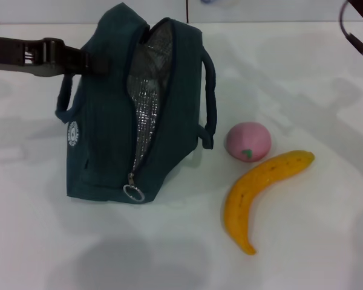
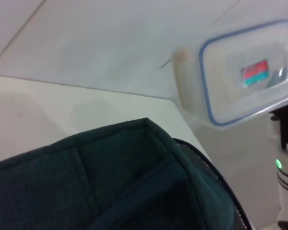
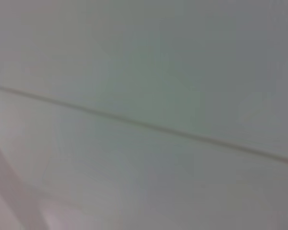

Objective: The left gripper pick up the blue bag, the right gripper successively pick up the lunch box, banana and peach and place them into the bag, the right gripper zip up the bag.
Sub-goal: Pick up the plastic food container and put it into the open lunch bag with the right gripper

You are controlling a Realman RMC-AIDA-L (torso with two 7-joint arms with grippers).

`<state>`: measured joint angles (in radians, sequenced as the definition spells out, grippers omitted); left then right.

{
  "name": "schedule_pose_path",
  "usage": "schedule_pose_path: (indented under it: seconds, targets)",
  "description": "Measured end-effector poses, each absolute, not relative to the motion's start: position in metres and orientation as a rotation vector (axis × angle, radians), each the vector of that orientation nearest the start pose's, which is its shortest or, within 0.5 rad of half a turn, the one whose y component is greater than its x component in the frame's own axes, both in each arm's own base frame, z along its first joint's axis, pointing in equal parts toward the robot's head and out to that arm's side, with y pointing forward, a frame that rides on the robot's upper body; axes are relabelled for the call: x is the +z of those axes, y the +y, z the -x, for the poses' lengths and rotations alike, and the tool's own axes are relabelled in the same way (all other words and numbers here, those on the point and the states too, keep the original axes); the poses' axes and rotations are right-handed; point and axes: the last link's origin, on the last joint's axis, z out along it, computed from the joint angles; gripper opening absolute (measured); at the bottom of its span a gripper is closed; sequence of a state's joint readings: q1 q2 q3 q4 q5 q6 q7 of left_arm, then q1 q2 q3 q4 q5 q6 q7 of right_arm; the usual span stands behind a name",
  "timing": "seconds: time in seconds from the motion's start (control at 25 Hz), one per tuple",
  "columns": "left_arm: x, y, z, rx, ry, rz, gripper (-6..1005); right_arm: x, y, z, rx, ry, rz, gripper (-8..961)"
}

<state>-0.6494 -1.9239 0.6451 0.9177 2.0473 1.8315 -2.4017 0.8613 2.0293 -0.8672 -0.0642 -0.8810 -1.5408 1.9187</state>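
Observation:
The blue bag (image 1: 118, 115) stands on the white table, its zip open and the silver lining showing. My left gripper (image 1: 88, 61) comes in from the left and is shut on the bag's upper side by a handle. The lunch box (image 2: 247, 72) hangs in the air above and beyond the bag's rim (image 2: 149, 124), lid and sticker facing the left wrist camera. A dark part of my right gripper (image 2: 283, 120) shows at the box's edge and holds it. The peach (image 1: 248, 141) and the banana (image 1: 260, 196) lie on the table right of the bag.
Cables of my right arm (image 1: 354, 30) show at the head view's top right corner. The bag's ring zip pull (image 1: 134, 192) hangs at its near end. The right wrist view shows only a pale wall.

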Motion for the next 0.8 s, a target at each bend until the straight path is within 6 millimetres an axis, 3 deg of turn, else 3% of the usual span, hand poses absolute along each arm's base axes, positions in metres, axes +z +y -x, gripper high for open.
schedule_pose_path:
  seconds: [0.08, 0.4, 0.8]
  targets:
    - [0.1, 0.362, 0.211, -0.669, -1.544, 2.623, 35, 0.017, 0.413, -0.134, 2.104, 1.571, 1.959, 77]
    - [0.095, 0.363, 0.207, -0.677, -1.541, 2.636, 35, 0.006, 0.412, -0.111, 2.065, 1.605, 2.104, 76]
    - [0.091, 0.363, 0.207, -0.709, -1.555, 2.618, 35, -0.01, 0.399, -0.124, 1.939, 1.717, 2.182, 76]
